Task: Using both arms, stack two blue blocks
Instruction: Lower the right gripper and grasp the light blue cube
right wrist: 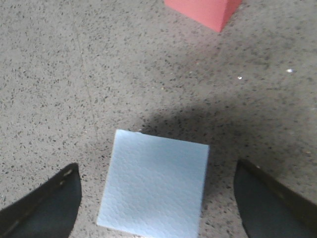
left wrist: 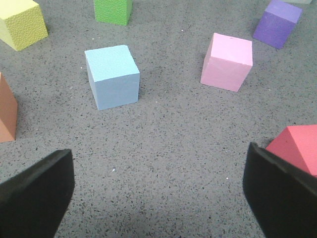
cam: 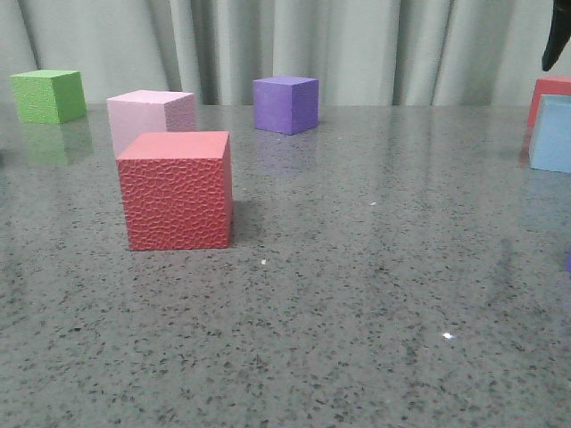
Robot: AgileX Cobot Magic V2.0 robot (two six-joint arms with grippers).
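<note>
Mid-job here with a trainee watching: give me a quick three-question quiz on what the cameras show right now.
1. True or false: the right tool is already shut on a blue block.
2. Multiple choice: in the left wrist view, which cube sits between the blue block and the purple cube? A) green B) pale pink C) yellow
3. Fill in: in the front view, the cube nearest the camera is ____.

Key
1. False: its fingers stand wide apart on either side of the blue block, not touching it.
2. B, the pale pink cube.
3. Red: the textured red cube, in front of the pale pink one.
</note>
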